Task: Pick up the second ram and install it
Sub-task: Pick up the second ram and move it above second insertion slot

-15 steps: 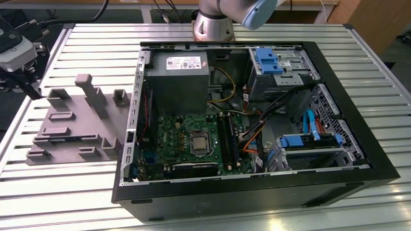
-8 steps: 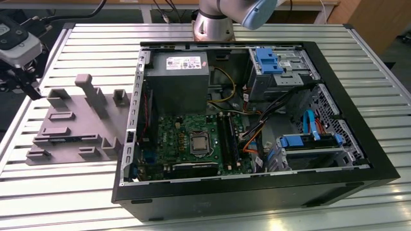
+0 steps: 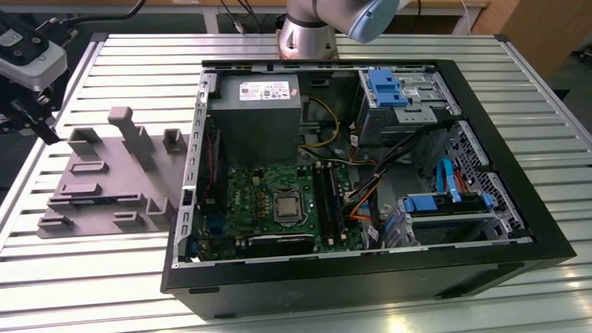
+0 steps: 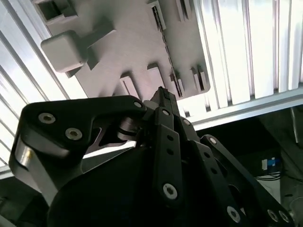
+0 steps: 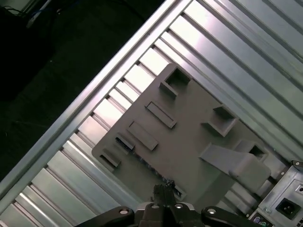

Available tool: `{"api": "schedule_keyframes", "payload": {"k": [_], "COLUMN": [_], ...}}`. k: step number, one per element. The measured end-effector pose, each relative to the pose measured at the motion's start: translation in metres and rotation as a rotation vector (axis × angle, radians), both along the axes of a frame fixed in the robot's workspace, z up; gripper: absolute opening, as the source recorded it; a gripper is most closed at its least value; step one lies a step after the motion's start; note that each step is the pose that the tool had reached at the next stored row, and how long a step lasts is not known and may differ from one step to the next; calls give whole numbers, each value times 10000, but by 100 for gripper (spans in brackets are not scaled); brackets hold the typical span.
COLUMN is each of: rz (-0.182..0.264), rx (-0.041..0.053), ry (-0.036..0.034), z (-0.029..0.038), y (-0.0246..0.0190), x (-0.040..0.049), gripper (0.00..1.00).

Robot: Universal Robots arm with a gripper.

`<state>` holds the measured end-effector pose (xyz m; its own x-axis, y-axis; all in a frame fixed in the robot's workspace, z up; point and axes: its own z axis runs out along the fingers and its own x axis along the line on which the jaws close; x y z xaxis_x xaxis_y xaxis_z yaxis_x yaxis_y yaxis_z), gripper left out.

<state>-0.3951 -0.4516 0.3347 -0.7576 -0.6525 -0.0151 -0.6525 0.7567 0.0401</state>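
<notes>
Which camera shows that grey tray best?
The first wrist view: nearly the whole tray, seen from above. The exterior view shows it whole but slanted, beside the computer; in the second wrist view the gripper covers part.

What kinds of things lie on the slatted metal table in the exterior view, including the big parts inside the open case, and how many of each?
Grey plastic tray: 1
Open computer case: 1
Power supply: 1
Green motherboard: 1
Blue plastic drive brackets: 2
Total: 6
</notes>
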Motion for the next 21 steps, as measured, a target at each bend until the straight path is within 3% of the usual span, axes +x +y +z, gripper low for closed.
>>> {"api": "schedule_keyframes", "payload": {"k": [13,21], "rz": [2005,2218], "rx": [-19,-18], "ry": [0,-1], "z": [-10,-11], "y": [0,0], "x": [-5,-8], "gripper": [11,11]}}
